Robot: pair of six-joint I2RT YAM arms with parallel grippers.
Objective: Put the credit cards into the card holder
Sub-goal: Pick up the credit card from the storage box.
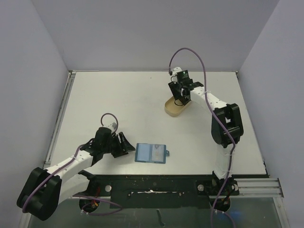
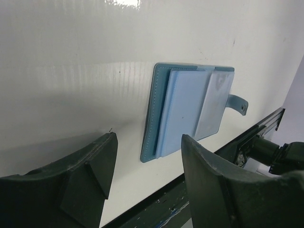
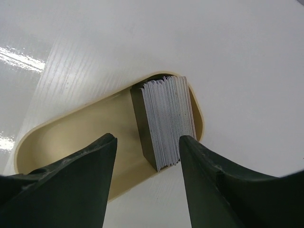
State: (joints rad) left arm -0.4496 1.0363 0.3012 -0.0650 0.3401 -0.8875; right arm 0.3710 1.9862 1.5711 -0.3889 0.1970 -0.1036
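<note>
The card holder [image 1: 151,153] lies spread open on the table near the front edge, a blue wallet [image 2: 190,107] with its pockets facing up and its closing tab [image 2: 239,103] on the right. My left gripper [image 1: 127,146] sits low just left of it, open [image 2: 148,154], with nothing between its fingers. The credit cards [image 3: 167,121] stand on edge as a thick grey stack at one end of the tan oval dish [image 1: 174,109]. My right gripper [image 1: 179,99] hangs open over that dish [image 3: 71,135]. Its fingertips [image 3: 190,147] flank the near end of the stack without touching it.
A black rail [image 1: 156,186] runs along the table's front edge, close below the wallet in the left wrist view. Purple walls enclose the table on the left, back and right.
</note>
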